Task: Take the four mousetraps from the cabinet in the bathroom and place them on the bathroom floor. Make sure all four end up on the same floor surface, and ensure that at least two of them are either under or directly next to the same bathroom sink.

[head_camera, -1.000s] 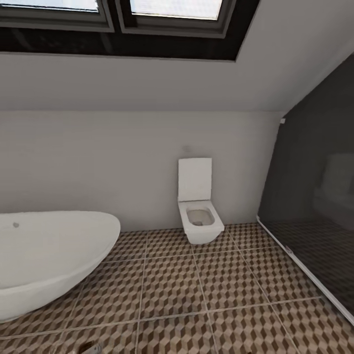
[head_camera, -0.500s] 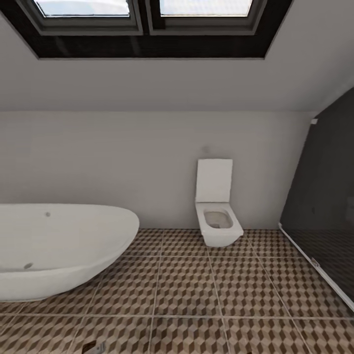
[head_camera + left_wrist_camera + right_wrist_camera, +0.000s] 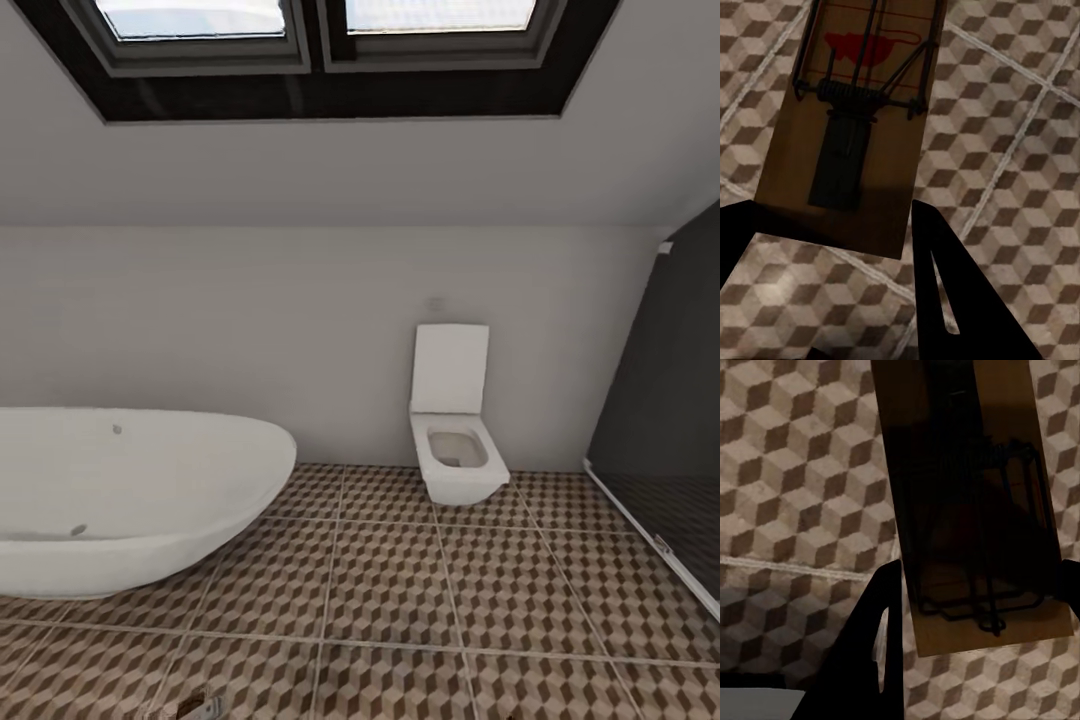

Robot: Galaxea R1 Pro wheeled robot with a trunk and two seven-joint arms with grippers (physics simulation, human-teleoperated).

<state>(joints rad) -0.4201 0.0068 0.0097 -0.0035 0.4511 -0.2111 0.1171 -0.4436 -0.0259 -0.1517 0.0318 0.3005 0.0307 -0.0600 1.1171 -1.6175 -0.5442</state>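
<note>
while the bathtub (image 3: 130,500) sits at eleven o'clock and the toilet (image 3: 455,440) at one, each gripper (image 3: 832,247) (image 3: 975,607) clamps a mousetrap (image 3: 847,135) (image 3: 975,502) above the tiled floor (image 3: 400,590).

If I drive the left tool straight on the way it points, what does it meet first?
Probably the cube-patterned brown and beige tiled floor. The left tool is shut on a flat brown wooden mousetrap, which sticks out ahead, so that board would likely touch the tiles first. Depth is unclear.
</note>
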